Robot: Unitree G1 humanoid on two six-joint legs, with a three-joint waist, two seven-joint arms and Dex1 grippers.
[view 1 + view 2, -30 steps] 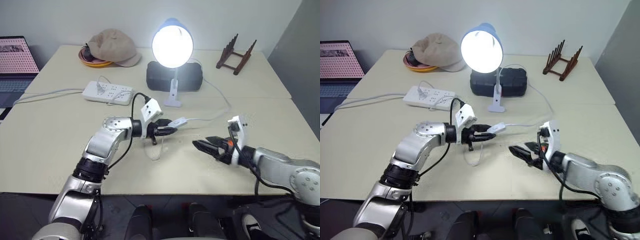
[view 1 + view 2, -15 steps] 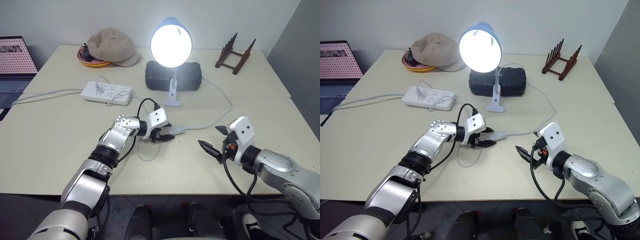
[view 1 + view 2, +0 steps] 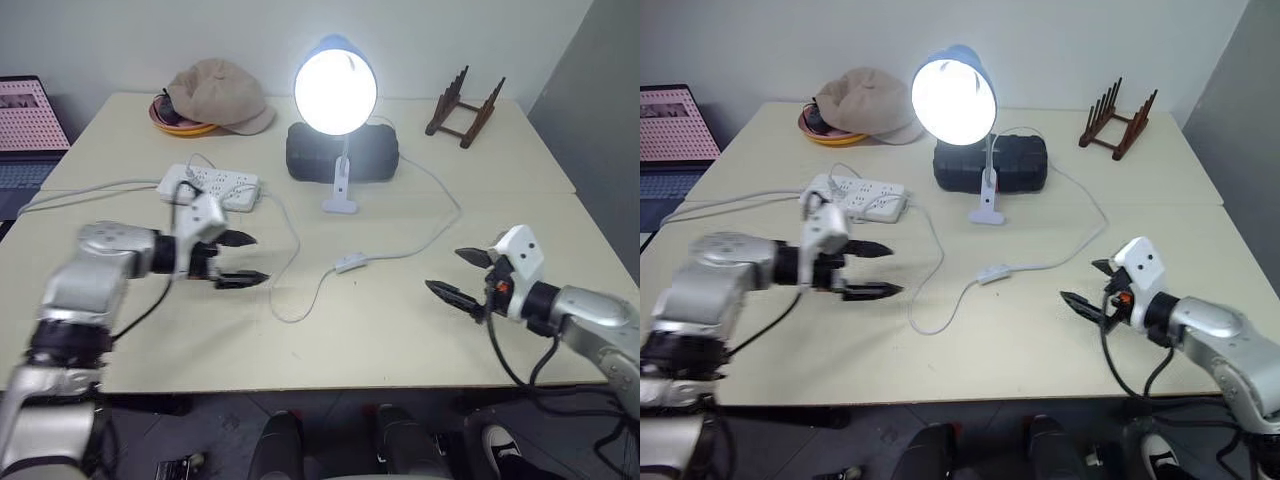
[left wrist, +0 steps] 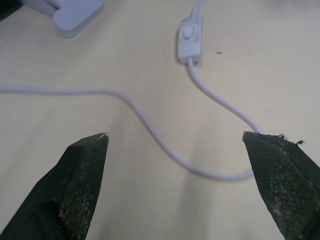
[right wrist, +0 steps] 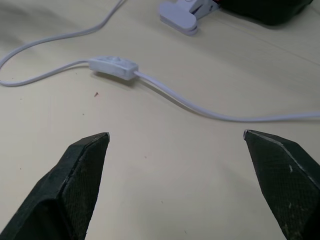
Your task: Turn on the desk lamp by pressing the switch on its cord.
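Observation:
The desk lamp [image 3: 335, 90] stands lit at the table's middle back, its blue shade facing me and its white base [image 3: 340, 205] on the tabletop. The thin white cord [image 3: 296, 245] loops across the table. The small white switch [image 3: 349, 264] lies free on it, also seen in the wrist views [image 4: 189, 42] [image 5: 114, 66]. My left gripper [image 3: 258, 258] hovers open to the left of the switch, a good hand's width away, with nothing between its fingers. My right gripper [image 3: 443, 270] is open and empty to the right of the switch.
A white power strip [image 3: 210, 185] with its grey cable lies at the left back. Behind it a beige cap [image 3: 222, 92] rests on an orange plate. A black box [image 3: 340, 152] sits behind the lamp, a wooden rack [image 3: 463, 105] at back right, a laptop [image 3: 25, 125] far left.
My left gripper has opened, come off the switch and swung away to the left. The switch now lies loose on the table. The right gripper drifted slightly right. The lamp stays lit.

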